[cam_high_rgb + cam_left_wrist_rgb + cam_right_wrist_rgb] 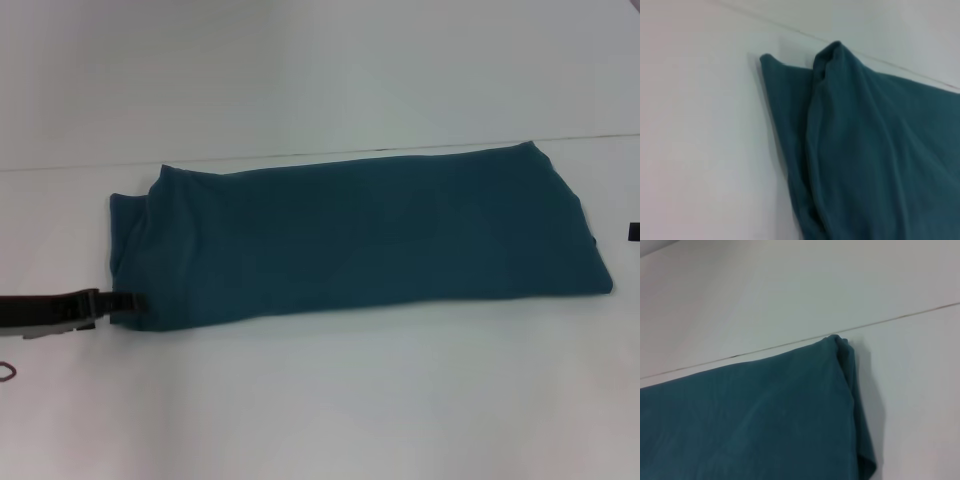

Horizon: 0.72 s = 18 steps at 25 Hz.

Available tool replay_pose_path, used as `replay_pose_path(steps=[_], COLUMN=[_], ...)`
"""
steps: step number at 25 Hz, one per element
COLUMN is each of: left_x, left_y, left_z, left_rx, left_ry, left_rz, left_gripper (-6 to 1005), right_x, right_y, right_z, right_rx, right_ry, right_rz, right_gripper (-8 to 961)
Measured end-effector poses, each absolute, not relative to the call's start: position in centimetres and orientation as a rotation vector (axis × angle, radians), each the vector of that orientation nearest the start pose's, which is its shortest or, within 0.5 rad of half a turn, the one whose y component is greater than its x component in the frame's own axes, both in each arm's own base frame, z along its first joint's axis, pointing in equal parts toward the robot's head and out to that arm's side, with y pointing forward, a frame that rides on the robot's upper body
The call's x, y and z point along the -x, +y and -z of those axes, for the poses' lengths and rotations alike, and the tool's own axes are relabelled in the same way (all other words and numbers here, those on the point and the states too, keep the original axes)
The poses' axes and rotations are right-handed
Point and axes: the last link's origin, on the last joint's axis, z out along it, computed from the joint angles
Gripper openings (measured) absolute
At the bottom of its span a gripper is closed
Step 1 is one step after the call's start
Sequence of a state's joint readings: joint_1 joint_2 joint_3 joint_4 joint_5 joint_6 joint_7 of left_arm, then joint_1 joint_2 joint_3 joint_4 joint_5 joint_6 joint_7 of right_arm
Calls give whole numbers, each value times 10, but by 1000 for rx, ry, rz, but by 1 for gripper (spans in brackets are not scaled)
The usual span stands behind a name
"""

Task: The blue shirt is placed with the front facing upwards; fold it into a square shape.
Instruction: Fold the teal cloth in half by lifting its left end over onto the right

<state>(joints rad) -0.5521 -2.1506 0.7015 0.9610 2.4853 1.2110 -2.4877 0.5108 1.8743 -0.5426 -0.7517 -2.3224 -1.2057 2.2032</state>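
1. Workpiece: the blue shirt (370, 235) lies flat on the white table (320, 400), folded lengthwise into one long band running left to right across the head view. Only plain teal fabric shows on top. No print visible on the exposed face.

2. Band geometry: far edge sits close to a thin seam line (590, 137) in the table surface. Near edge is roughly straight. Right end is squared off w/ a slightly angled corner. Left end is less tidy: layers are stepped there, w/ a raised fold ridge near the far-left corner.

3. My left gripper (122, 301) is low at table level, at the near-left corner of the band. Its tip touches the fabric edge. From the pics I cannot tell whether the fingers are parted or closed on cloth, so grip state is unconfirmed.

4. Left wrist view: shows the shirt's left end (865, 160) w/ a rumpled ridge and an under-layer sticking out beside it, table bare alongside.

5. My right gripper (633, 232) is only a dark sliver at the right frame edge, just beside the shirt's right end and apart from it. Finger state: cannot tell.

6. Right wrist view: shows the far-right corner (840, 342) of the band, layers stacked, corner just short of the seam line.
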Motion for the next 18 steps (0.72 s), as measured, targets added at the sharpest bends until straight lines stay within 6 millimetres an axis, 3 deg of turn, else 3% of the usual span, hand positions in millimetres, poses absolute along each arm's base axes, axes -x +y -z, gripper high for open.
replay_pose_path(steps=[10, 18], left_x=[298, 291], left_y=[367, 375], left_z=[-8, -1], left_rx=[2035, 2057], left_ry=[-1692, -1664], left_rz=[244, 228], left_gripper=[890, 889], right_x=[-368, -369], right_y=[367, 365], right_z=[-131, -131], right_rx=[1910, 1906], right_ry=[1471, 1476], right_rz=[-326, -325], right_gripper=[761, 760])
